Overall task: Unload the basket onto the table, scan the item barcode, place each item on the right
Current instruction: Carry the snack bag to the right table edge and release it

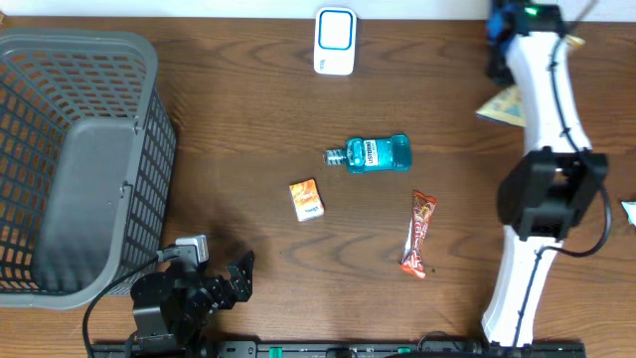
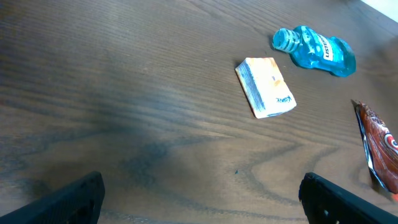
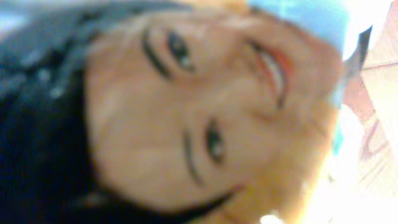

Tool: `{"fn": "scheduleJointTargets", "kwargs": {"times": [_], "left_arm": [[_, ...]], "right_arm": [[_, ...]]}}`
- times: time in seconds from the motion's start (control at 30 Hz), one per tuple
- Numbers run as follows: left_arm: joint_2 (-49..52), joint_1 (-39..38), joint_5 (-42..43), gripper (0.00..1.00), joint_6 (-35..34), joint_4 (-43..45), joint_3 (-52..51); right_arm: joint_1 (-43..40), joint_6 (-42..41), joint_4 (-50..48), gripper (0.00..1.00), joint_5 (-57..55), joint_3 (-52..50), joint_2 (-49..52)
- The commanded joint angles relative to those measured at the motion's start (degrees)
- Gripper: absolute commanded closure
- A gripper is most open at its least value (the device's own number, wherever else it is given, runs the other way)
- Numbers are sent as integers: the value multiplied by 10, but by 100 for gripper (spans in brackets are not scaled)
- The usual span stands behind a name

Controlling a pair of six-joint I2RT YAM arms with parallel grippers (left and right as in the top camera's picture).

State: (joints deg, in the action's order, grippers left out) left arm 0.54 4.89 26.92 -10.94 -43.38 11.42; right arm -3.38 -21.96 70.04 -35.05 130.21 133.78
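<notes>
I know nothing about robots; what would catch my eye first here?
The right wrist view is filled by a blurred printed face, too close to show much else. From above, a bright blue mouthwash bottle lies on its side mid-table, with a small orange box and a red snack bar nearby. A big grey basket stands at the table's left edge.

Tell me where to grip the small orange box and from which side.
Probably best: come straight down from above and pinch the orange box across its two long sides, mid-length. It lies flat on the table, with bare wood on both sides.
</notes>
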Motion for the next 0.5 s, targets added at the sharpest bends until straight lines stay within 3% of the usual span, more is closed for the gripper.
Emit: {"fn": "scheduleJointTargets", "kwargs": {"times": [0.0, 0.2, 0.37, 0.47], "left_arm": [[-3, 3, 7, 0, -5, -3, -1], [-3, 3, 7, 0, -5, -3, -1], [-3, 3, 7, 0, -5, -3, -1], [-3, 3, 7, 0, -5, -3, -1]], "right_arm": [[-72, -16, -53, 99, -52, -62, -3], [-173, -7, -128, 99, -49, -137, -3], [-233, -7, -142, 99, -14, -143, -3], [-259, -7, -143, 94, -3, -143, -3]]}}
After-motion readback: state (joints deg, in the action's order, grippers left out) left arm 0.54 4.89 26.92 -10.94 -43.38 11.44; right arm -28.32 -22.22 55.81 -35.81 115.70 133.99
